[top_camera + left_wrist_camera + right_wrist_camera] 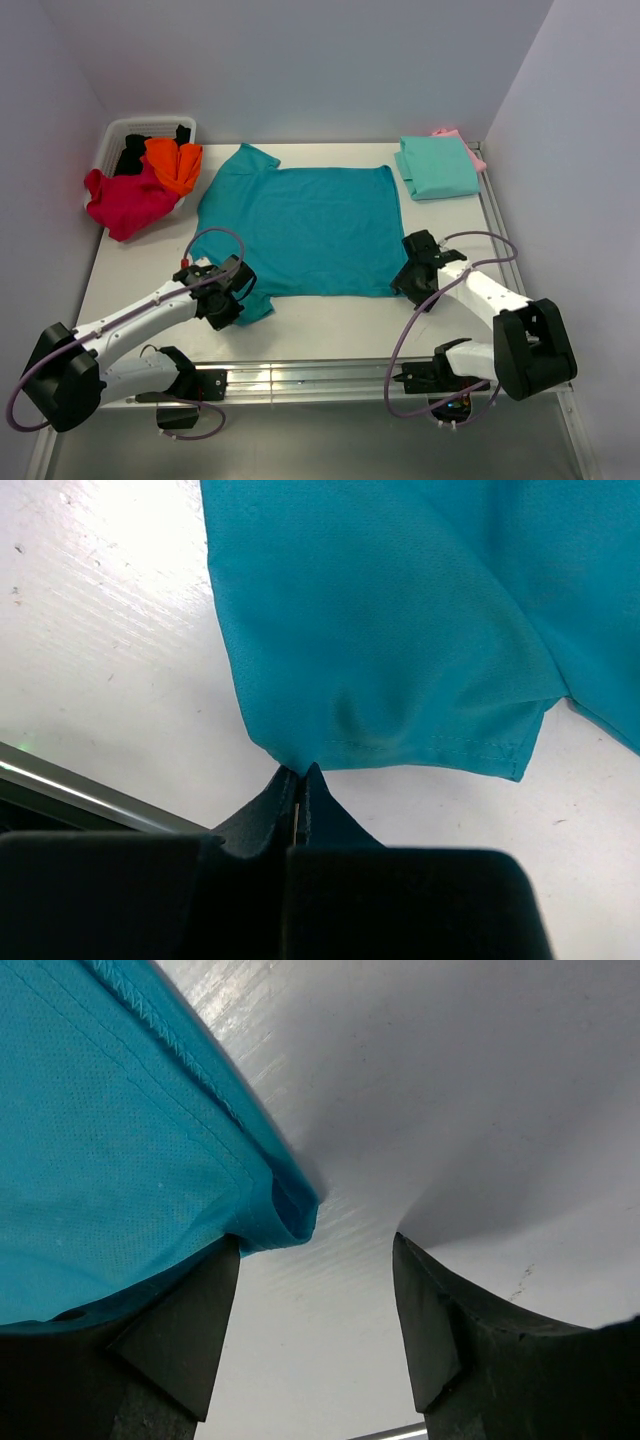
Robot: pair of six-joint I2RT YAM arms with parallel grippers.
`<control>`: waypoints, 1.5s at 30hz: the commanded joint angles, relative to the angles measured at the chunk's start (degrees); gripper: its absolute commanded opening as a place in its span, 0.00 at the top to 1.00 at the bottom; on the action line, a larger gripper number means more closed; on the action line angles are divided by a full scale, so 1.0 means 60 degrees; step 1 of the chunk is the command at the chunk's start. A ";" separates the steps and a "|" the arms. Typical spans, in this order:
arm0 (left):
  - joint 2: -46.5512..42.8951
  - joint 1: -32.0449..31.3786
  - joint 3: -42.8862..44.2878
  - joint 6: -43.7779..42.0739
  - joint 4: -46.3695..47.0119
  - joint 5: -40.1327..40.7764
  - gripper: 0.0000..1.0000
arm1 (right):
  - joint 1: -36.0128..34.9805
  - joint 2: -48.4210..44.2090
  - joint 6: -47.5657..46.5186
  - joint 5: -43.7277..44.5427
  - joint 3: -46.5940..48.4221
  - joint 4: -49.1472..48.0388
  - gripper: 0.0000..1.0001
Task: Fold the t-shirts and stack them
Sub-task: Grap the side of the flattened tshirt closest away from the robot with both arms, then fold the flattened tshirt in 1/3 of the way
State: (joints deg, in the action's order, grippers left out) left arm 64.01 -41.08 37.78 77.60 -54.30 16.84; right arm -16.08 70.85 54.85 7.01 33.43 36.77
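A teal t-shirt [130, 1160] corner seemingly rests between right gripper [315, 1250] fingers.

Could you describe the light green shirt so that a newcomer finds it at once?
Go to the far right corner of the white table. There a mint-green cloth t-shirt lies on a pink cloth shirt. Unlike the teal-blue t-shirt spread flat beside it, it is folded into a rectangle.
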 commanded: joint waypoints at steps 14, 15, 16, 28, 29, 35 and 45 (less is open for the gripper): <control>0.0216 0.0152 0.0720 -0.0878 -0.0193 0.0504 1.00 | 0.0189 0.1330 0.0277 0.0634 0.0024 -0.1090 0.55; 0.0143 0.0181 0.0691 -0.0893 -0.0178 0.0489 1.00 | 0.0204 0.1389 0.0263 0.0591 0.0068 -0.1119 0.58; 0.0114 0.0211 0.0676 -0.0907 -0.0091 0.0475 1.00 | 0.0204 0.1463 0.0277 0.0590 0.0097 -0.1134 0.60; -0.0370 0.0357 0.0895 -0.1127 -0.0207 0.0300 1.00 | 0.0204 0.0544 0.0116 0.0547 0.0507 -0.0168 1.00; -0.0414 0.0357 0.0954 -0.1113 -0.0425 0.0241 1.00 | 0.0204 0.0366 0.0116 0.0488 0.0536 0.0007 1.00; -0.1189 0.0357 0.1218 -0.0996 -0.1129 -0.0096 1.00 | 0.0204 -0.1625 0.0072 0.0210 0.0435 0.1501 1.00; -0.1645 0.0357 0.2211 -0.1068 -0.2155 -0.0317 1.00 | 0.0204 -0.3824 0.0043 0.0063 0.0769 0.3625 1.00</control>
State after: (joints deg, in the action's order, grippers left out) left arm 54.43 -39.07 45.95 71.72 -64.58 14.87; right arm -15.11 49.30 55.44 6.39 35.55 52.69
